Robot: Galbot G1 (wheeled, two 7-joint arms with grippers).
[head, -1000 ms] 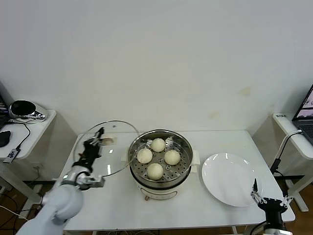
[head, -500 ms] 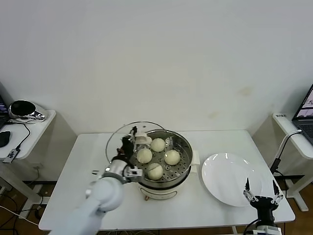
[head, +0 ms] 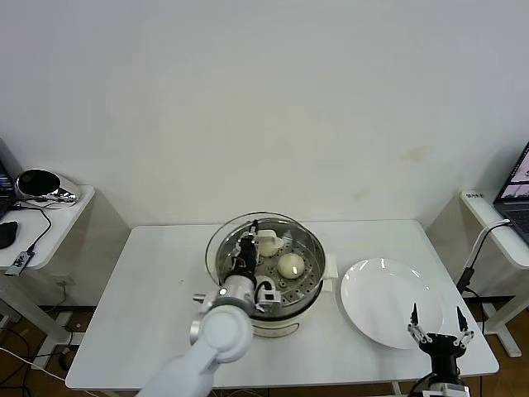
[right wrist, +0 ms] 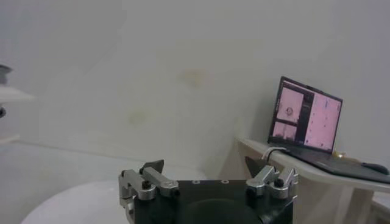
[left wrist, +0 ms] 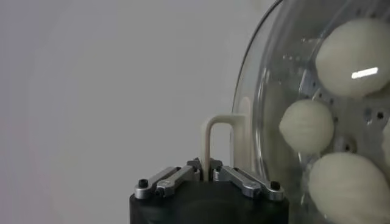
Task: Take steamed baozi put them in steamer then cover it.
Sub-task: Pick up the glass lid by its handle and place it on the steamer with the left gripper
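Head view: the steamer (head: 299, 291) stands near the middle of the white table (head: 149, 281), with the white plate (head: 388, 302) just to its right. The clear glass lid (head: 221, 248) hangs over the steamer, covering most of its mouth. The left gripper (head: 245, 251) is above the steamer's left half, clamped on the lid's cream handle (head: 266, 245). Through the glass 2 steamed baozi (head: 290, 265) can be made out on the perforated tray; the arm hides the rest. The right gripper (head: 436, 318) sits at the table's front edge, right of the steamer and just in front of the plate, its fingers spread wide and holding nothing.

Left wrist view: the left gripper (left wrist: 208, 175) has its fingers closed tight on the cream handle (left wrist: 218, 139). The lid (left wrist: 261, 91) stands beside it, and 4 baozi (left wrist: 307, 126) show through the glass.

Right wrist view: the right gripper (right wrist: 206, 171) is spread wide and empty. A laptop (right wrist: 306, 123) sits on a side desk behind it.
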